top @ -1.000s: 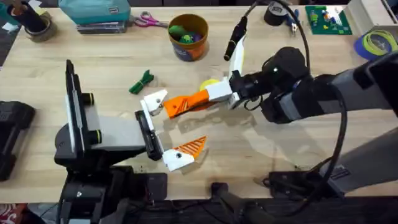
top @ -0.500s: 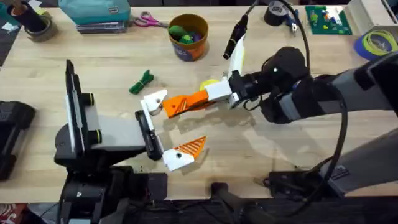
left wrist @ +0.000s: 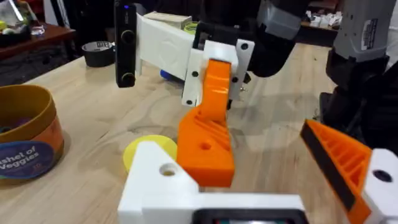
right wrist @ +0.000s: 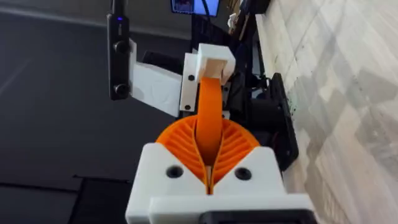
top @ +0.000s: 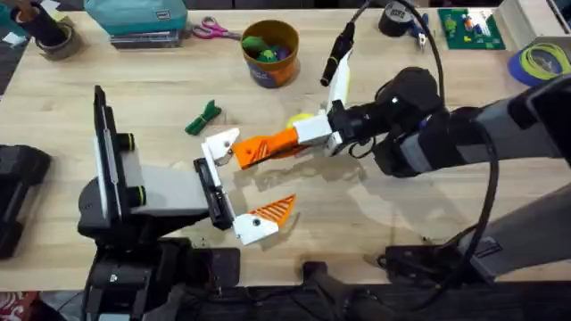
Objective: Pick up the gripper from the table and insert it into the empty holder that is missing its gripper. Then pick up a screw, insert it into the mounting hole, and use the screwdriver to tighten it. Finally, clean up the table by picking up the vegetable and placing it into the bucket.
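Observation:
The orange wedge-shaped gripper [top: 252, 152] is pinched in my right gripper [top: 287, 141], which is shut on it. Its far end rests against the bare white holder [top: 221, 144] at the tip of my left gripper [top: 259, 174]. In the left wrist view the gripper [left wrist: 205, 146] lies beside the holder [left wrist: 163, 183], with a hole on its side. The left gripper is open; its other finger [top: 275, 210] is orange and ribbed. The green vegetable [top: 203, 116] lies on the table near the left arm. The bucket [top: 270, 52] stands at the back. The screwdriver is out of view.
A yellow disc [top: 300, 119] lies partly under the right gripper. Round toy pieces sit inside the bucket. Scissors [top: 211, 30], a teal case [top: 136, 14], tape rolls [top: 542, 61] and a circuit board [top: 470, 27] line the far edge.

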